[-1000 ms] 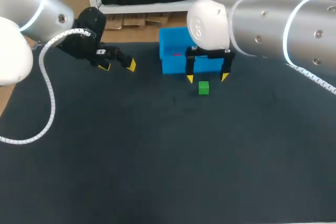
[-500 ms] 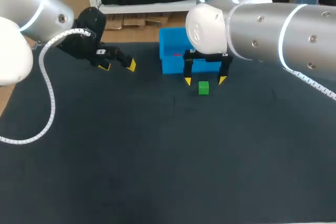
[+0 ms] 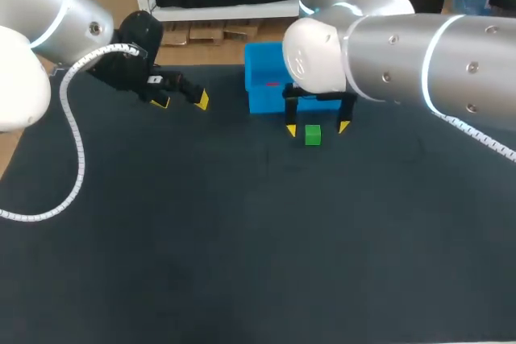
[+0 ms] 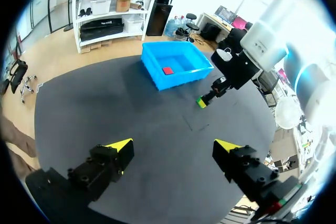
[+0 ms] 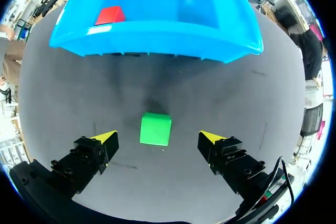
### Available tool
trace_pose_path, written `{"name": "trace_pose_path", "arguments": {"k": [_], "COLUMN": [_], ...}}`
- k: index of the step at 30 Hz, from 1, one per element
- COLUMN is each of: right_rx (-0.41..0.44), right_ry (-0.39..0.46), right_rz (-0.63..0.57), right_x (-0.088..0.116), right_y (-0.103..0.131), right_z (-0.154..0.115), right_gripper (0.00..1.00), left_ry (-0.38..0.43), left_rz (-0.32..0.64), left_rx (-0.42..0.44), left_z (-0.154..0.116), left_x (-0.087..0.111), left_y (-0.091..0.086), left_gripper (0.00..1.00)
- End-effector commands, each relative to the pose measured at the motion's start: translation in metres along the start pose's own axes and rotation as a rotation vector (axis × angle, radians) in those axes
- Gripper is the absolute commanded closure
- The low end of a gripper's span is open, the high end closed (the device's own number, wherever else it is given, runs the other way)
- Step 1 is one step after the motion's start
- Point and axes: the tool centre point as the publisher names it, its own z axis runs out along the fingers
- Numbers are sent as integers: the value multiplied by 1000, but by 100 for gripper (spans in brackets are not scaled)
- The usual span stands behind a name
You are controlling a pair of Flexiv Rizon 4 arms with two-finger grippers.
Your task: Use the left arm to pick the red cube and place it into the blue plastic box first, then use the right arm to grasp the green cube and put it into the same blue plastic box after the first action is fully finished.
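1. Dark table [image 3: 242,263] fills my near view.
2. My right gripper [image 3: 318,128] hangs spread wide, straddling the green cube [image 3: 313,135] on the table, touching neither side.
3. My left gripper [image 3: 181,101] hovers released, well apart from both cubes.
4. Farthest, the red cube [image 4: 167,70] lies inside the box [image 3: 258,62].

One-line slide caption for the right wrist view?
Open right pincer framing the green cube; red cube already in the blue plastic box ahead.
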Motion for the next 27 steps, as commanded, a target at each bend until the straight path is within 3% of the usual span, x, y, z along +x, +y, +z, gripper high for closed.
{"name": "trace_pose_path", "arguments": {"k": [1, 27], "right_rx": [7, 11], "right_ry": [7, 21], "right_rz": [-5, 7], "right_x": [-7, -12], "right_y": [6, 9], "right_z": [2, 20], "right_gripper": [0, 0], "left_ry": [-1, -1], "left_rz": [0, 0], "left_rx": [1, 1], "left_z": [0, 0], "left_x": [0, 0], "left_y": [0, 0], "left_gripper": [0, 0]}}
